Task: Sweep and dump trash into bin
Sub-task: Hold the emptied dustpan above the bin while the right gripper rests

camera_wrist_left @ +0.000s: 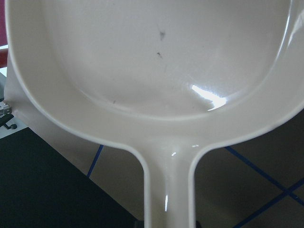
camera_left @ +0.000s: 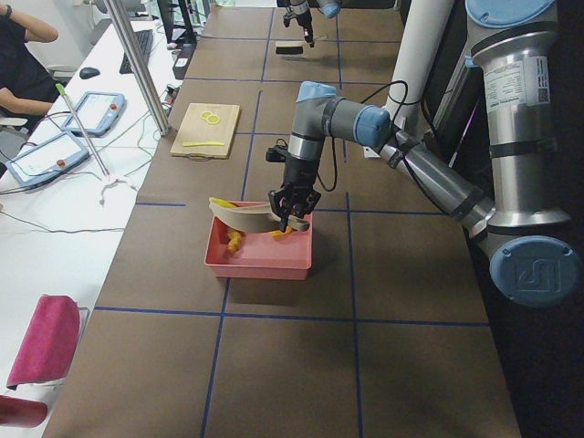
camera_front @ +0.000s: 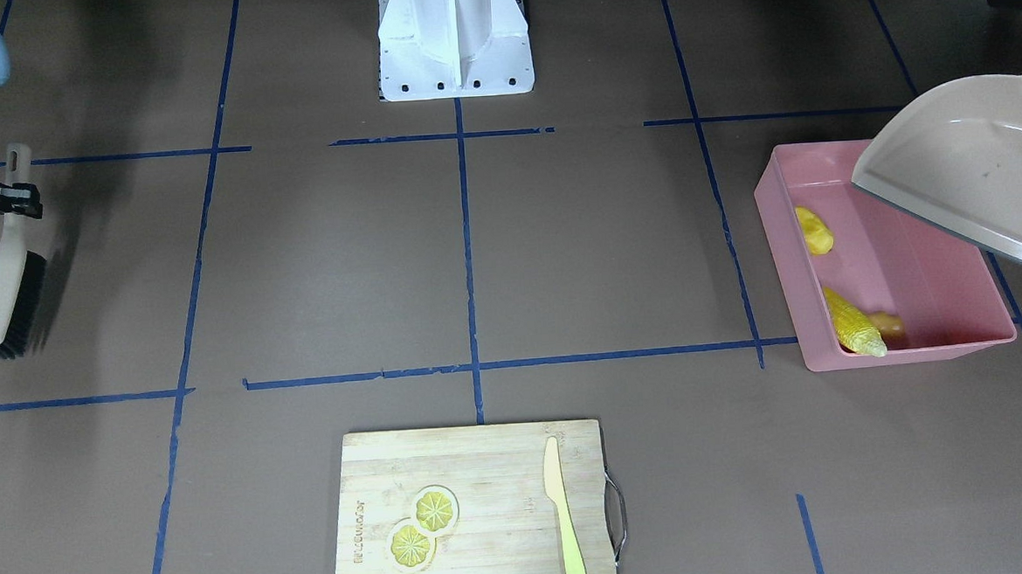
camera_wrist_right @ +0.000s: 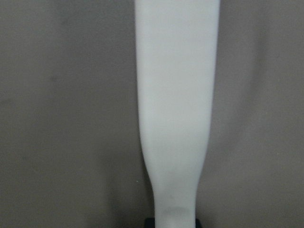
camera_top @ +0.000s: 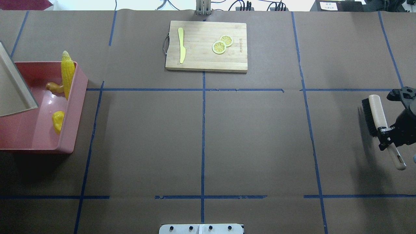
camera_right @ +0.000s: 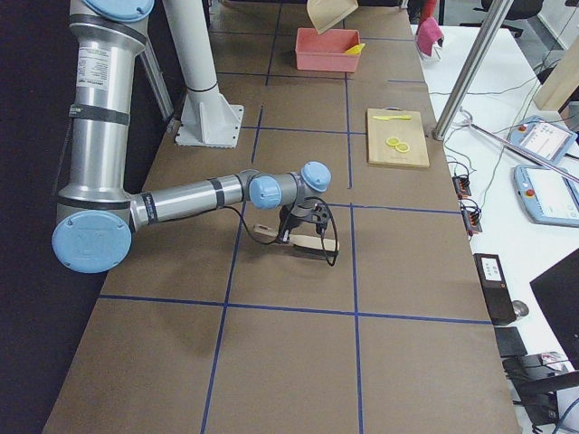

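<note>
The pink bin [camera_front: 908, 355] stands at the table's left end and holds the trash. The corn cob [camera_front: 854, 326] leans against its far corner beside the ginger root [camera_front: 889, 325], and the yellow pepper lies nearer the robot. The beige dustpan [camera_front: 969, 175] hangs tilted above the bin, its pan bare in the left wrist view. My left gripper [camera_left: 290, 208] is shut on its handle [camera_wrist_left: 168, 190]. Far to the right, my right gripper [camera_top: 386, 134] is shut on the handle of the brush [camera_top: 373, 113], low over the table.
A wooden cutting board [camera_top: 201, 61] at the far middle edge carries two lemon slices [camera_top: 222, 44] and a pale yellow knife [camera_top: 181, 45]. The white robot base [camera_front: 454, 36] stands at the near middle. A person sits at the side desk [camera_left: 23, 55].
</note>
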You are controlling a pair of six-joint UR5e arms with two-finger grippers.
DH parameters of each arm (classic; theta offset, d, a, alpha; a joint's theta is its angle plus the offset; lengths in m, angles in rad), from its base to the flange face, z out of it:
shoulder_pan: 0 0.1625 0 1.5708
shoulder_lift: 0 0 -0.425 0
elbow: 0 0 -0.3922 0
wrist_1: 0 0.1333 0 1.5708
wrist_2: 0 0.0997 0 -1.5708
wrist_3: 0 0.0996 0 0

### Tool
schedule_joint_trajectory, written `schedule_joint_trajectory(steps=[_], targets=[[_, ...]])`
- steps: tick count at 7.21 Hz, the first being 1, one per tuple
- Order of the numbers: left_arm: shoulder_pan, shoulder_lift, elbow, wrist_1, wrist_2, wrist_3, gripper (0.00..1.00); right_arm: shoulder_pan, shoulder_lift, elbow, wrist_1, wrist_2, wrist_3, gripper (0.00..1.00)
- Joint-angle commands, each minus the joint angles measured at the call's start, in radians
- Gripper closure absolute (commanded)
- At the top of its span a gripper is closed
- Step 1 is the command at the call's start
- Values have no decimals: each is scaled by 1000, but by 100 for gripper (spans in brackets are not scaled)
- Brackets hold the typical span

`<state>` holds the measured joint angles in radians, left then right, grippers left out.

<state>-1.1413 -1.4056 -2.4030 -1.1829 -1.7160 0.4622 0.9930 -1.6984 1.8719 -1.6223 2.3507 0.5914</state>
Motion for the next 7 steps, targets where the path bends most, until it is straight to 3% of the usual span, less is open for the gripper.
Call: schedule_joint_trajectory(steps=[1,5,6,7], targets=[[0,-50,-11,3,-86,-5,100,-29,0,-8,15,-7,27,99],[0,-119,-13,8,-141,-14,100,-53,0,-23,15,-4,27,95],[0,-119,-13,9,-143,-14,100,-66,5,-31,16,-4,24,66],[0,-119,-12,9,-143,-14,100,-68,8,-34,16,-4,22,15]])
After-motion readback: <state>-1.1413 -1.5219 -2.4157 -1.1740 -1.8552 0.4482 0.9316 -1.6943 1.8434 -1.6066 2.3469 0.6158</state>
